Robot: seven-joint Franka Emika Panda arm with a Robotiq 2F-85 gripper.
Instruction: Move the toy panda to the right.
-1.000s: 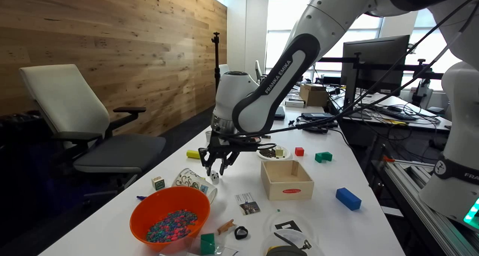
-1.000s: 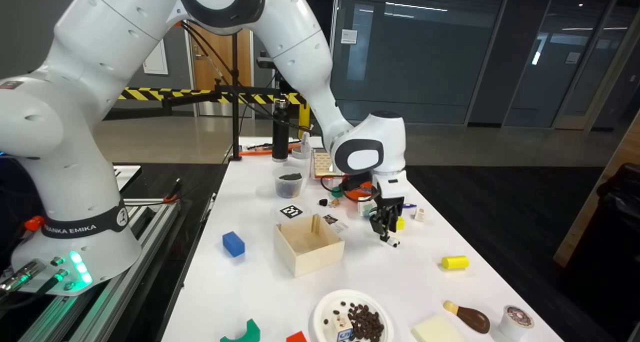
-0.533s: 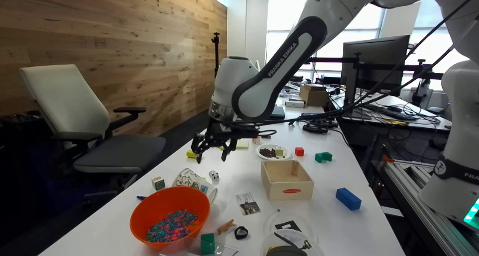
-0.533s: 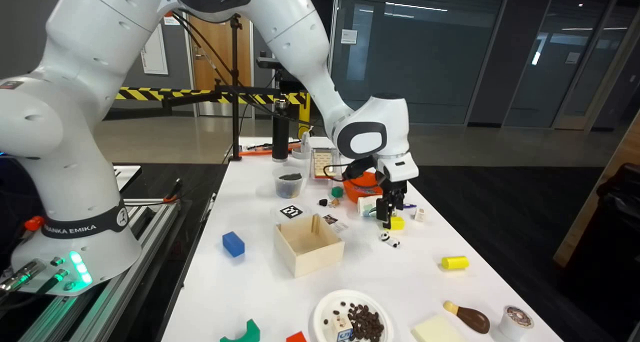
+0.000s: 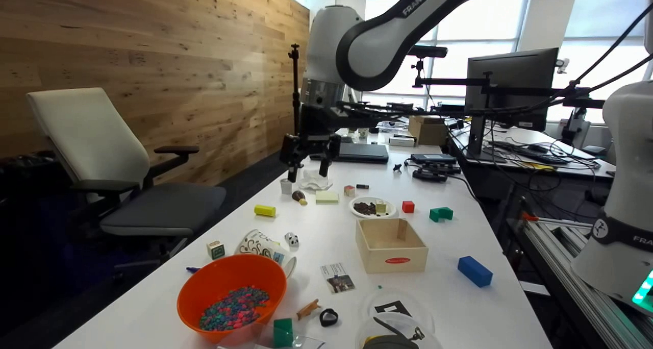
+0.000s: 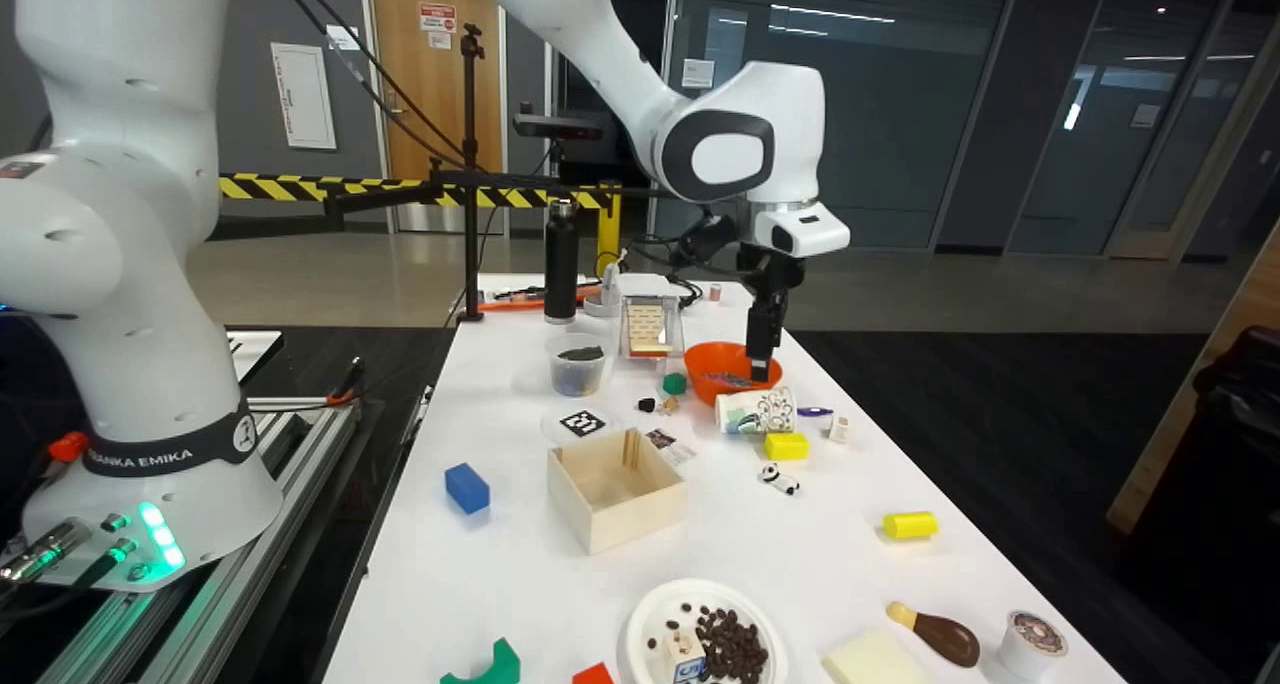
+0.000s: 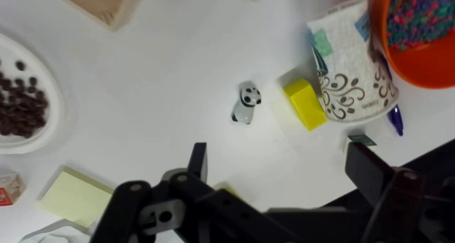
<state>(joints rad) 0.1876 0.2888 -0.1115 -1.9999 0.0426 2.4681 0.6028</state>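
Observation:
The small white toy panda [image 7: 246, 105] with black spots lies on its side on the white table, seen whole in the wrist view. Both exterior views show it too, beside the tipped paper cup [image 5: 262, 248] and with a yellow block [image 6: 787, 447] close by. High above the table hangs my gripper [image 5: 308, 175], well clear of the toy. In the wrist view the gripper [image 7: 277, 149] has its fingers spread wide apart, and only bare tabletop shows between them.
An orange bowl [image 5: 232, 298] of coloured bits stands near the cup. The wooden box [image 5: 392, 246] sits across from the panda. Around lie a white plate [image 6: 640, 654] of beans, a yellow cylinder [image 6: 910, 525], a blue block [image 6: 467, 488] and a letter cube [image 5: 215, 249].
A second ago the fingers were down around the panda at the table. They have since spread open and the arm has risen well above it, leaving the toy lying there.

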